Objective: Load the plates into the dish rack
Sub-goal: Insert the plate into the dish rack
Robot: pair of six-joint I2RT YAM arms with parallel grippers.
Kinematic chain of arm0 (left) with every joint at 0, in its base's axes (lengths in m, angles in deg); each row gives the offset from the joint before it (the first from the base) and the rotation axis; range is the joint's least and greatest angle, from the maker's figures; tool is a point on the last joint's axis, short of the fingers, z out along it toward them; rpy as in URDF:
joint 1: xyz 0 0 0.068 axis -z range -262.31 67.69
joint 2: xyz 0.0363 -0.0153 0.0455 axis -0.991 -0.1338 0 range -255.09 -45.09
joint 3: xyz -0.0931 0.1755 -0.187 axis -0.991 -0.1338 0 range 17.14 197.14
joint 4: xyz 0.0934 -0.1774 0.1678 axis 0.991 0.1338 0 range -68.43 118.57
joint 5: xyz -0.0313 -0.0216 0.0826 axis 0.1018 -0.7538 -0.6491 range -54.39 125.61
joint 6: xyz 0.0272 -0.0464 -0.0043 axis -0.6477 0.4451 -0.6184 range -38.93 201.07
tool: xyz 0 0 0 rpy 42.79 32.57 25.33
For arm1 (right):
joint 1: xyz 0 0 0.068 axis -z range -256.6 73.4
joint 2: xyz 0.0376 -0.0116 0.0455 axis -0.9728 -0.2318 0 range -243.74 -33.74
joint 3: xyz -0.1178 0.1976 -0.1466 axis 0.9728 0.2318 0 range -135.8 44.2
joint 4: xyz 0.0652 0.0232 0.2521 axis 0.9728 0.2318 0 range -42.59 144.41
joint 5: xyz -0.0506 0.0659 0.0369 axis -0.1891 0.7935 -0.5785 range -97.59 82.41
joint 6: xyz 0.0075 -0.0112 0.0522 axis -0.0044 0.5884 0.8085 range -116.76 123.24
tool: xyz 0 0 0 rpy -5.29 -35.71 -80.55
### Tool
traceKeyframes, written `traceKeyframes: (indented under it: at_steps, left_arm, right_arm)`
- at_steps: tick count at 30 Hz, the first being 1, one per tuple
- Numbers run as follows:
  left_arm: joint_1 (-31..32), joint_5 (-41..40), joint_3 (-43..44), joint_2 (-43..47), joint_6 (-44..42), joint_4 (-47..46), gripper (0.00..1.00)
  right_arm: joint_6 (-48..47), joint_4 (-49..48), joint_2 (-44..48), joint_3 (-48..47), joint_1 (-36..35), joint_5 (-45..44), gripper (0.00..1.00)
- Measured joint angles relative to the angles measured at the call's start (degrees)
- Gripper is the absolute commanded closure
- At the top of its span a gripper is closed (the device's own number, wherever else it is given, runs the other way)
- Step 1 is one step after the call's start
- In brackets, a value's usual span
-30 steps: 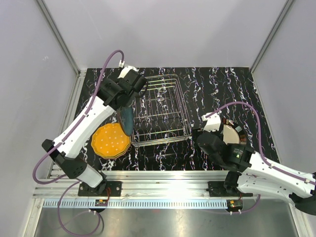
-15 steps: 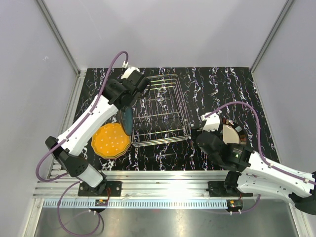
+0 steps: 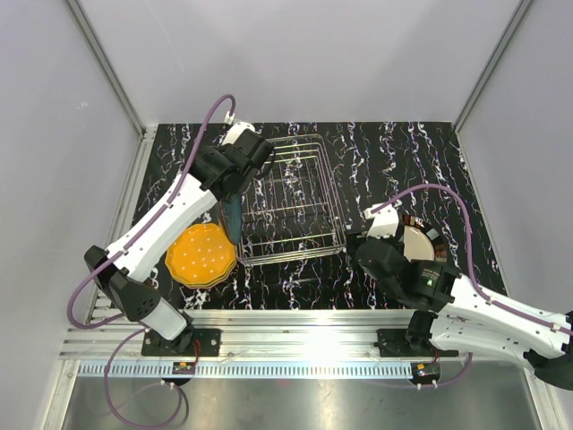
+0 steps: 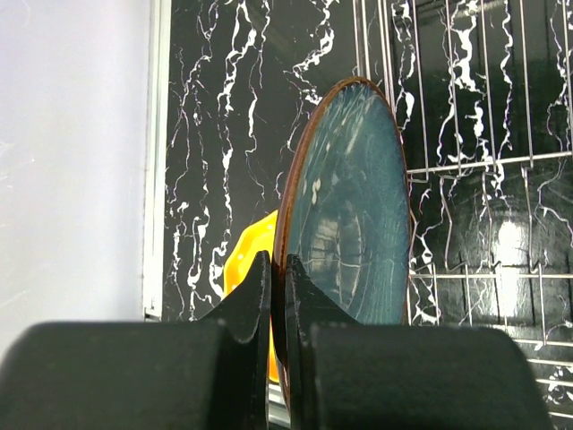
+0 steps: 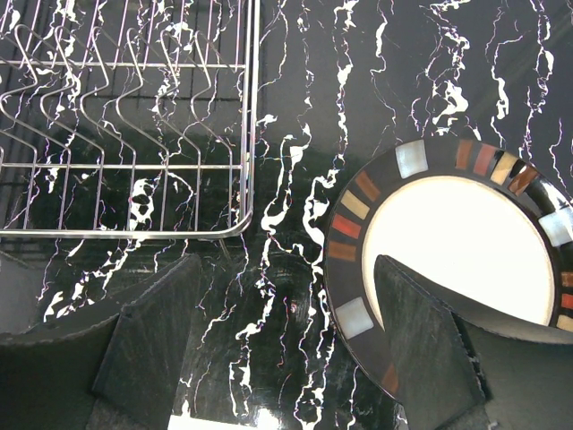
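My left gripper (image 3: 231, 184) is shut on the rim of a dark teal plate (image 3: 232, 218) and holds it on edge just left of the silver wire dish rack (image 3: 291, 199). In the left wrist view the teal plate (image 4: 354, 215) stands upright beside the rack (image 4: 483, 161), my left gripper (image 4: 277, 278) pinching its brown rim. An orange dotted plate (image 3: 200, 255) lies flat on the table below it. My right gripper (image 5: 291, 309) is open over bare table, right of the rack's corner (image 5: 125, 125). A black-rimmed cream plate (image 5: 457, 260) lies flat by its right finger and shows in the top view (image 3: 421, 244).
The black marbled table (image 3: 376, 161) is walled by grey panels at left, back and right. A metal rail (image 3: 295, 318) runs along the near edge by the arm bases.
My left arm has carried the teal plate a little farther back and to the right, closer along the rack's left side. The right arm has not moved.
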Motion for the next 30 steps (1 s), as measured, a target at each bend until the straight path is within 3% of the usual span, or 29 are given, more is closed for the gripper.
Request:
traceKeyframes:
  at_steps: [19, 30]
  left_arm:
    - [-1.07, 0.79, -3.19, 2.91, -1.51, -3.69, 1.0]
    - [-1.62, 2.38, 1.07, 4.0, -4.59, 0.17, 1.0]
  right_arm:
    - [-0.09, -0.79, -0.94, 0.68, 0.0, 0.02, 0.13]
    - [-0.04, -1.07, -0.94, 1.14, 0.0, 0.02, 0.13]
